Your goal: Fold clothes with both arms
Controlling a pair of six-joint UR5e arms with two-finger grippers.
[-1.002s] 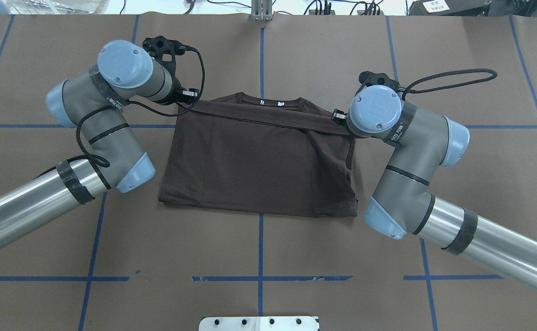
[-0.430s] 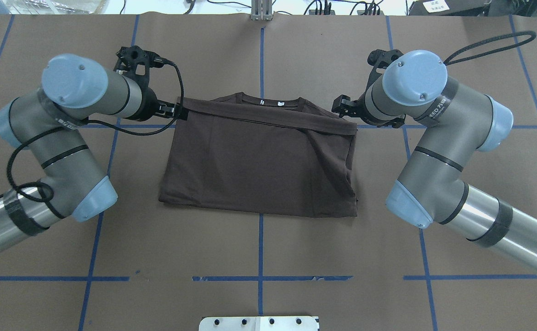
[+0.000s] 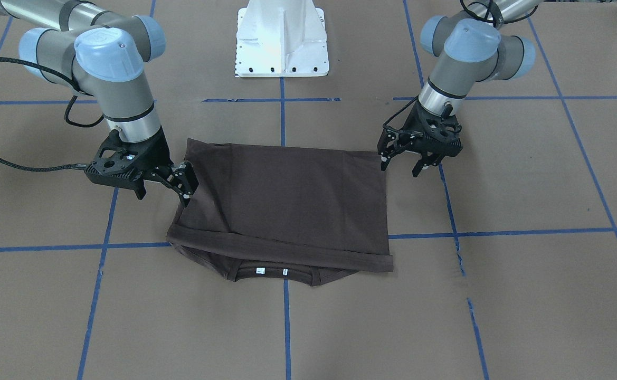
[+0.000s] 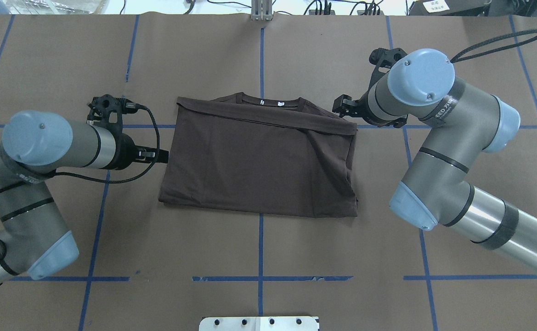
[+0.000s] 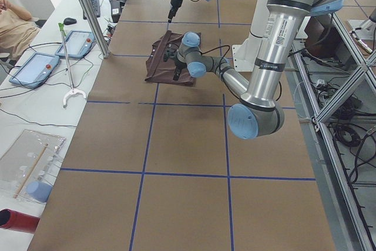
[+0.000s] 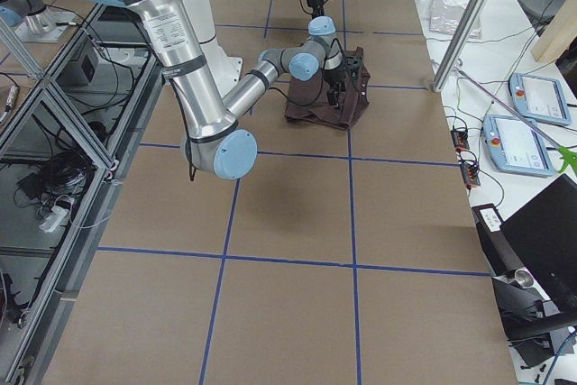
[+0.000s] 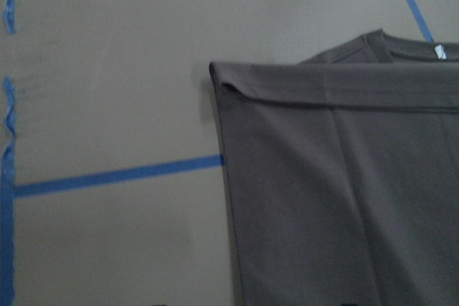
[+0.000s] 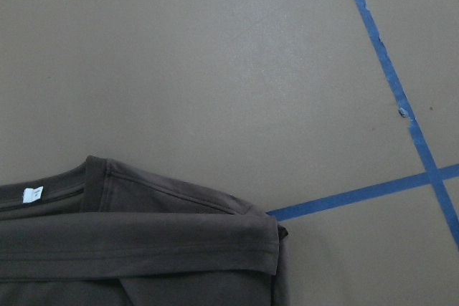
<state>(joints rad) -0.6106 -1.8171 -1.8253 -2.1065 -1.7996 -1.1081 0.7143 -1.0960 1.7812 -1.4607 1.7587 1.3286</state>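
The dark brown T-shirt (image 4: 259,161) lies flat on the table, folded in half. Its hem edge runs just below the collar and the white neck tags (image 4: 270,103). My left gripper (image 4: 160,155) stands open beside the shirt's left edge and holds nothing. In the front-facing view it (image 3: 400,163) hangs by the shirt (image 3: 287,206). My right gripper (image 4: 341,106) is open at the far right corner, also empty; the front-facing view shows it (image 3: 186,184) close to the cloth. Both wrist views show the shirt (image 7: 337,177) (image 8: 143,249) but no fingers.
Brown paper with blue tape lines (image 4: 261,278) covers the table. The white pedestal base (image 3: 282,37) stands at the robot's side. A side bench holds tablets (image 5: 35,66), with a person (image 5: 12,19) seated beside it.
Both grippers have let go of the folded-over hem at the far corners. The left arm has drawn back toward the robot and outward to the left. The right arm rose and moved slightly outward.
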